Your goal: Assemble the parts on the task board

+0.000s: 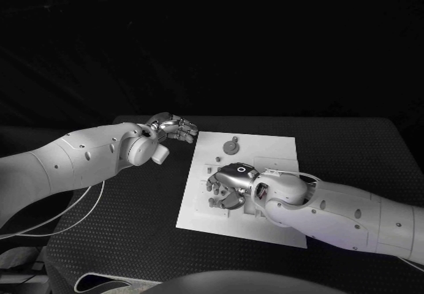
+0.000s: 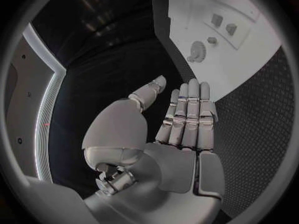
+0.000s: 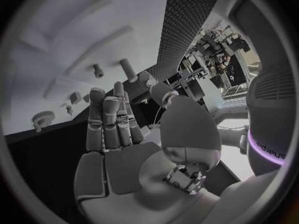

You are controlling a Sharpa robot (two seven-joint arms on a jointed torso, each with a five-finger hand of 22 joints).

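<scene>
The task board lies flat at the middle of the black table. The right hand hovers over the board's central area, fingers extended and slightly apart, grasping nothing. A round gear-like part sits on the board beyond that hand, toward the far edge. Several small parts stand on the board ahead of the right hand's fingertips — their exact seating cannot be told. The left hand is held off the board, just beside its far left corner, fingers straight and released — nothing held
</scene>
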